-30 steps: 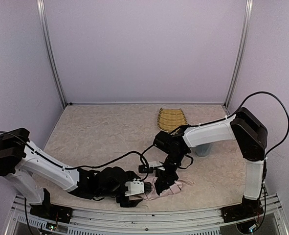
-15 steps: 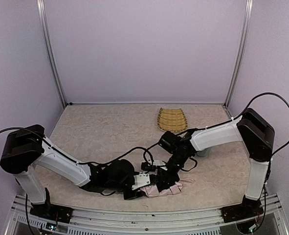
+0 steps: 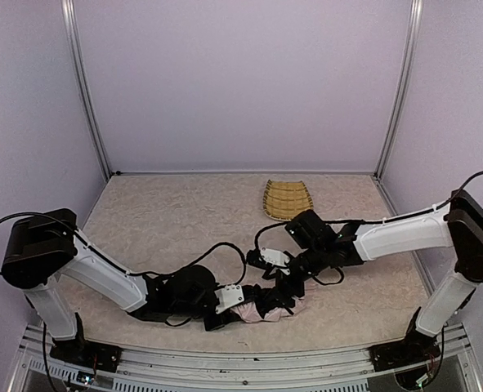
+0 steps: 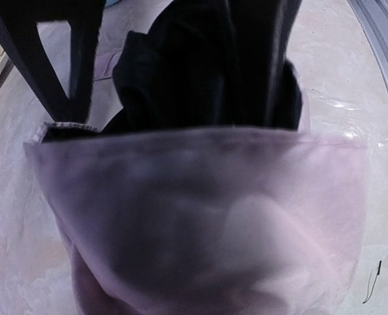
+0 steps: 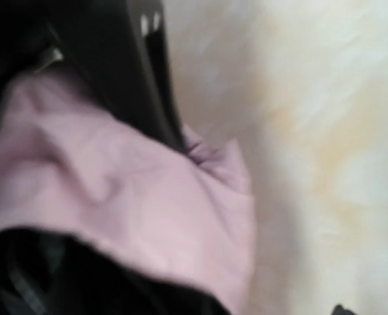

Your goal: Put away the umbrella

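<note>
Top external view gives us the umbrella (image 3: 266,310) as a crumpled bundle of pale-pink fabric with black lining. It lies close to the near edge of the counter (image 3: 167,220), a little right of its middle. We see the left arm stretched low along that edge, its left hand (image 3: 234,307) against the bundle's left end. The right arm reaches in from the right edge, and the right hand (image 3: 277,286) points down onto the bundle from the far side. A woven yellow tray (image 3: 288,198) sits near the far edge, right of the middle, well apart from the umbrella.

Through the left wrist camera we get pink fabric filling the lower frame, with black lining bunched above it. We cannot tell how far this hand is open or whether it holds the fabric. The right wrist picture is blurred: a dark finger (image 5: 151,85) lies against pink fabric, with bare counter to the right. We cannot tell whether that hand is open or closed either.
</note>
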You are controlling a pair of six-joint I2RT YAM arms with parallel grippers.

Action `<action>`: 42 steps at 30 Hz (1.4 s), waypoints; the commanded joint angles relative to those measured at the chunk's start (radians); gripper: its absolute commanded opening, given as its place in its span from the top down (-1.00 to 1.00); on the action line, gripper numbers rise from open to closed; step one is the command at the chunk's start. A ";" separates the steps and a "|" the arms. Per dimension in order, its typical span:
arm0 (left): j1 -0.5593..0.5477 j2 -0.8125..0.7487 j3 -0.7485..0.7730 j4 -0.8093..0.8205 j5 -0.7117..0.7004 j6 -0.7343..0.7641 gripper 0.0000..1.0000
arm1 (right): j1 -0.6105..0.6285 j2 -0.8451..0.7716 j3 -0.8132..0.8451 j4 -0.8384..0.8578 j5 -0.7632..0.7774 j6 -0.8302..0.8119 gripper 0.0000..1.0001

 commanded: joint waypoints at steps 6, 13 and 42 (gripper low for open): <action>0.023 0.001 -0.032 -0.062 0.008 -0.012 0.33 | 0.069 -0.346 -0.138 0.155 0.221 0.305 -0.68; 0.027 0.012 -0.031 -0.059 0.030 -0.024 0.30 | 0.105 -0.479 -0.309 0.372 0.156 0.756 0.37; 0.036 0.031 -0.021 -0.070 0.037 -0.026 0.28 | 0.178 -0.193 -0.264 0.543 0.168 0.956 1.00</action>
